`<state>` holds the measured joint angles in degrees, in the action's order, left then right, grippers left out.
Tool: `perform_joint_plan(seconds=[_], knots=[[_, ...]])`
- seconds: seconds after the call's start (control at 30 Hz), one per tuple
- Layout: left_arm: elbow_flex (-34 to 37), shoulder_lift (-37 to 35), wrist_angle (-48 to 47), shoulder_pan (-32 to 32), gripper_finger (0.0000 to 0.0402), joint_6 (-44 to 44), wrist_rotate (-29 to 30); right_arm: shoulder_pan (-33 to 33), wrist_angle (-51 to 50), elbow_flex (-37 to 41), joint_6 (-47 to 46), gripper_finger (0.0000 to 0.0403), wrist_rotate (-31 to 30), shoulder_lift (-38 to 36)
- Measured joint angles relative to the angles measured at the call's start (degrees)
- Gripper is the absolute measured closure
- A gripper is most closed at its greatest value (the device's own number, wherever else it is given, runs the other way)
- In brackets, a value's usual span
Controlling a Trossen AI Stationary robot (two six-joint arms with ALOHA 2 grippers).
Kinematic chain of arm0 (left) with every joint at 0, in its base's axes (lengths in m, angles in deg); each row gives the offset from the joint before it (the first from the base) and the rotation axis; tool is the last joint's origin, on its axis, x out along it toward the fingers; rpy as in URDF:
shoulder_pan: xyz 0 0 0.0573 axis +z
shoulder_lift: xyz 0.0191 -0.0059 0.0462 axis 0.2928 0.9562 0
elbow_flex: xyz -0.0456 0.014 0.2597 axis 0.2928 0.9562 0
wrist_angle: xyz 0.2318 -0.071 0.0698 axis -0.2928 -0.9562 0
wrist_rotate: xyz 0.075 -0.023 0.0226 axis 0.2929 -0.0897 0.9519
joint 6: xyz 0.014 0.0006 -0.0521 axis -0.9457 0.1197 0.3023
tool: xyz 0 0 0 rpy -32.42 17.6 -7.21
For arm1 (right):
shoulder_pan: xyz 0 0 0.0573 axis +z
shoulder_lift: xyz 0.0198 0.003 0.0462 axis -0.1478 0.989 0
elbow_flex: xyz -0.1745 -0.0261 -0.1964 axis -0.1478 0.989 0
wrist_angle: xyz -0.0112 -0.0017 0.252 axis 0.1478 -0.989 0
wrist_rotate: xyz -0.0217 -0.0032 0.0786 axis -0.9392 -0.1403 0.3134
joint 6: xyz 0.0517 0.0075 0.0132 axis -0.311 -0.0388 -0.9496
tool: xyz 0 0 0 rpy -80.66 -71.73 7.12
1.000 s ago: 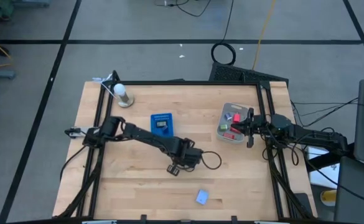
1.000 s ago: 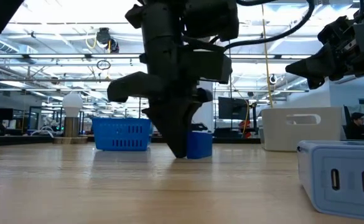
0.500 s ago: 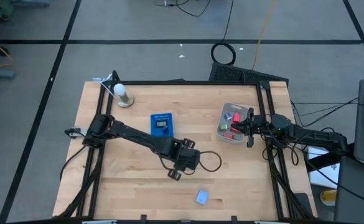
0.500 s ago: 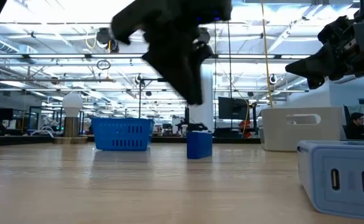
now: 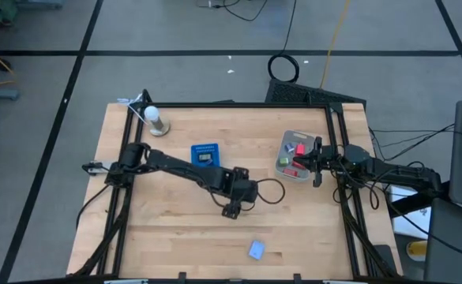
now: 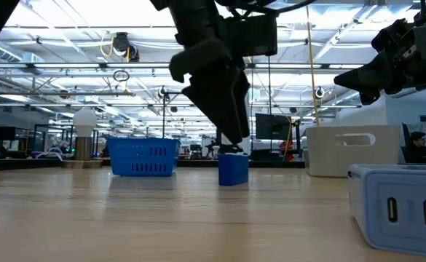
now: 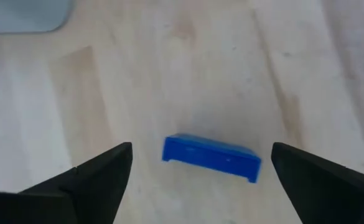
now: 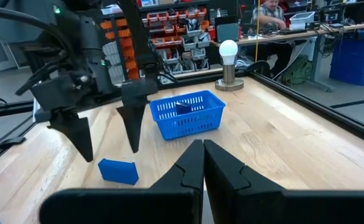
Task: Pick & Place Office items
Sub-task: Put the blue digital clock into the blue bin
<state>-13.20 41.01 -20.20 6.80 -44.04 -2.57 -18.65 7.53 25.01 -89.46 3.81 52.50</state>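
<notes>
The left gripper [image 7: 200, 171] hangs open above the middle of the table [image 5: 175, 237], its two dark fingers [image 7: 101, 177] spread wide with nothing between them. Straight below it, seen in the left wrist view, a blue block [image 7: 211, 157] stands on its narrow edge on the wood, apart from both fingers. In the low view the same blue block [image 6: 233, 168] stands on the table with the fingertips just over its top, not touching as far as can be told. From the right wrist camera the left gripper [image 8: 104, 134] shows with its fingers on either side of the space above the blue block [image 8: 118, 171].

Behind the block is a blue basket [image 5: 205, 156], with a small dark item inside it. A lamp [image 5: 156, 120] with a white bulb stands near the table's far left corner. A light blue adapter [image 5: 256, 250] lies near the front edge, well apart from the block.

At the right side of the table sits a grey bin [image 5: 294, 158] holding red, green and pink items [image 5: 295, 151]. The right gripper [image 5: 317, 162] waits with its fingertips above that bin, fingers pressed together and empty; the right wrist view shows them shut tight [image 8: 203, 165].

A person [image 8: 270, 14] sits at a desk in the room beyond the table.
</notes>
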Motion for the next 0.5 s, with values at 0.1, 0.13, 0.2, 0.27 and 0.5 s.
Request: perform_joint_plan(seconds=[0.1, 0.13, 0.2, 0.27, 0.5], knots=[[0.00, 0.02, 0.22, 0.86, 0.0027, -1.92, -4.12, 0.02, -0.02, 0.00, 0.00, 0.0401, 0.00, 0.00], [0.00, 0.02, 0.23, 1.05, 0.0027, -2.82, -5.19, 0.02, -0.01, 0.00, 0.00, 0.0401, 0.00, 0.00], [0.00, 0.02, 0.24, 1.32, 0.0020, -4.70, -6.85, 0.01, -0.02, 0.00, -0.33, 0.0401, 0.19, 0.00], [0.00, 0.02, 0.25, 1.47, 0.0008, -7.13, -8.21, 0.00, 0.02, 0.00, -0.44, 0.0401, 1.38, 0.00], [-0.02, 0.04, 1.48, 2.59, 0.0008, -8.28, -8.46, 0.02, -0.22, -0.07, -0.87, 0.0401, 3.07, 0.00]])
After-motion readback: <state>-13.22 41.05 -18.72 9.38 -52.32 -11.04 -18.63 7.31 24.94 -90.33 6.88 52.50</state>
